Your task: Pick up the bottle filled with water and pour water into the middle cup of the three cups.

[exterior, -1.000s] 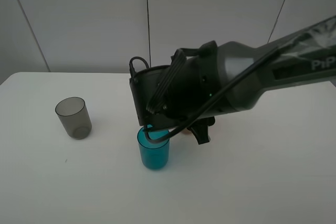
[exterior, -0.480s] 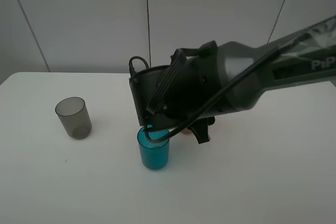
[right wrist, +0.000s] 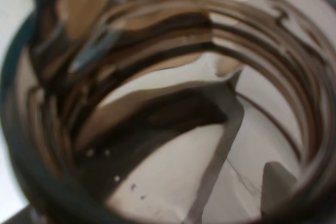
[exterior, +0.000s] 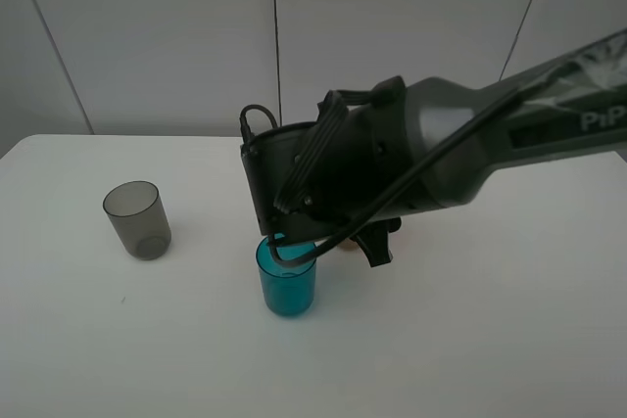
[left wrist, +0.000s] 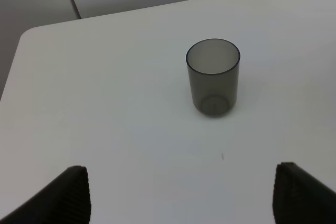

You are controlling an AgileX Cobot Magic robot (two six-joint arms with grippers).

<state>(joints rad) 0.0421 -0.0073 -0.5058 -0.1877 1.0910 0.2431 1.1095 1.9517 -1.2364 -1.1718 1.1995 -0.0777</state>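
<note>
The bottle [right wrist: 168, 98] fills the right wrist view, seen very close through its smoky brown translucent wall and ribbed threads. My right gripper is shut on it. In the exterior view my right arm [exterior: 392, 173] reaches in from the right and hangs right over the teal-blue middle cup [exterior: 287, 287], hiding the bottle and most of the gripper. The smoky grey cup [exterior: 137, 219] stands upright to the left, also in the left wrist view as the grey cup [left wrist: 212, 84]. My left gripper [left wrist: 181, 170] is open and empty, short of that cup. The brownish-pink cup shows only as a sliver [exterior: 345, 247] behind the arm.
The white table [exterior: 490, 340] has a rounded far-left corner [left wrist: 31, 32] and meets a pale panelled wall at the back. A black cable [exterior: 257, 116] loops off the right wrist.
</note>
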